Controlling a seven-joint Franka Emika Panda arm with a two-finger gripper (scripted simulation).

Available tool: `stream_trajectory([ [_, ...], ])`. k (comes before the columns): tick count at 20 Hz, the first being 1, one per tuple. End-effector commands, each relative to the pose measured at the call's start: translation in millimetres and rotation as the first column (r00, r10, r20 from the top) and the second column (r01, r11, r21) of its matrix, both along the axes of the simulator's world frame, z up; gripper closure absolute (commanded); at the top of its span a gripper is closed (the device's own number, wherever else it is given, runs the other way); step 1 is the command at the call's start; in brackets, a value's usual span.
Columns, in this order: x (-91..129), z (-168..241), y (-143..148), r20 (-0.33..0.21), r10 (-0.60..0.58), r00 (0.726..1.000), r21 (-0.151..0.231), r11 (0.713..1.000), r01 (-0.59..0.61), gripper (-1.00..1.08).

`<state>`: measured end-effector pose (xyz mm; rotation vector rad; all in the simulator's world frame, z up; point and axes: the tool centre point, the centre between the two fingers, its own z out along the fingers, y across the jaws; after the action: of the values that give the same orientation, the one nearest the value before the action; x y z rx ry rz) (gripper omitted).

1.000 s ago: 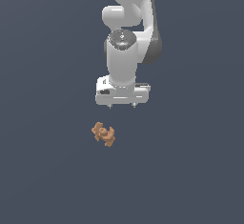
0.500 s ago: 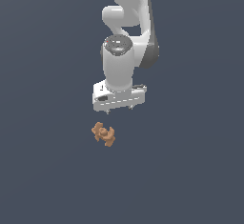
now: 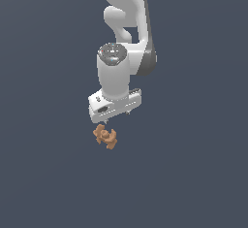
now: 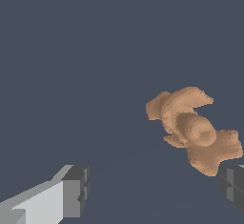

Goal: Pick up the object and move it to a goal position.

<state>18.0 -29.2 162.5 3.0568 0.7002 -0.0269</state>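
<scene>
The object (image 3: pixel 105 137) is a small orange-brown knobbly piece with stubby lobes, lying on the dark grey floor. It also shows large in the wrist view (image 4: pixel 193 128). My white gripper (image 3: pixel 114 117) hangs just above it, pointing down, a little toward the exterior view's right of it. The jaws are open and empty. In the wrist view my gripper (image 4: pixel 155 189) has one fingertip (image 4: pixel 76 189) well clear of the object and the other fingertip (image 4: pixel 232 182) close beside one lobe.
The plain dark grey floor (image 3: pixel 193 173) spreads on all sides. The white arm (image 3: pixel 128 18) rises above the gripper.
The gripper has moved down and toward the exterior view's left, closing on the object. The object has not moved.
</scene>
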Motion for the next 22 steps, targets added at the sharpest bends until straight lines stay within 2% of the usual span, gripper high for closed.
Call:
stream_trajectory([
  [1,4,-3,-5,0.001,0.062,0.998,0.001,0.998,-0.062,-0.92],
  [5,11,-8,-13,0.001,0.158,0.987,0.002,0.987,-0.158,-0.92],
  [10,19,-15,-23,0.003,0.275,0.961,0.004,0.961,-0.275,-0.92],
  [22,35,-30,-46,0.011,0.511,0.859,0.008,0.859,-0.511,-0.92],
])
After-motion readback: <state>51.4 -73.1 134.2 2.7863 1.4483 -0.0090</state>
